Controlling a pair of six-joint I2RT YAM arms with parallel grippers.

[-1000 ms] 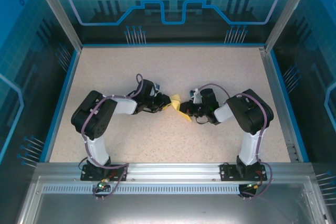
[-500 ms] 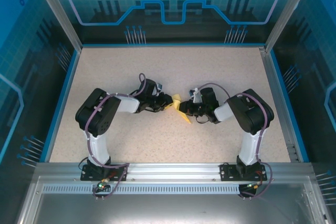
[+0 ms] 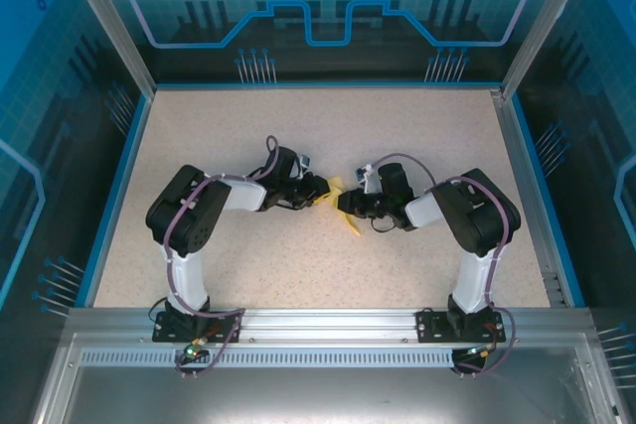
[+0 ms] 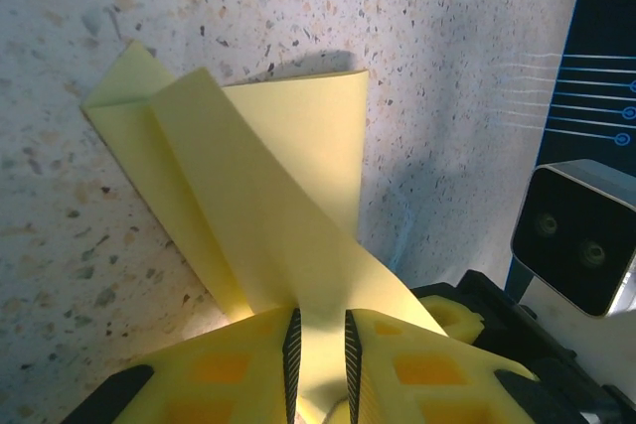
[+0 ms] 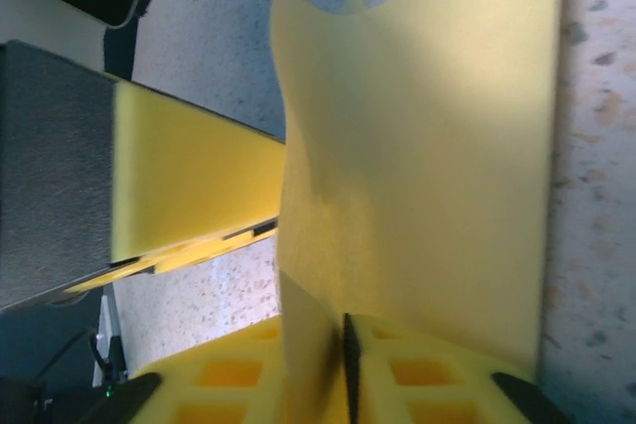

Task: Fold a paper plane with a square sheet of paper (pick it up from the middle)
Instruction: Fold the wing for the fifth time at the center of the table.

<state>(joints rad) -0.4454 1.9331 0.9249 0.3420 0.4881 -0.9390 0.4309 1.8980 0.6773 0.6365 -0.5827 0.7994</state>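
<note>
At table (image 3: 248,265) centre, left jaws clench folded paper (image 4: 288,166); right jaws straddle it, grip unclear.

The left arm (image 3: 189,220) and right arm (image 3: 479,215) are wearing matching kit, bulky black joint housings with white links running between them. Purple cables (image 3: 217,316) are looping along each arm and trailing down to black base plates (image 3: 184,325) at six o'clock, where a green light (image 3: 191,353) is glowing. The left gripper (image 4: 321,345) and right gripper (image 5: 316,345) are showing yellow, square-pocketed fingers (image 4: 224,374) with black ribbed inner edges. A grey twin-lens camera (image 4: 574,235) is riding at three o'clock.
</note>
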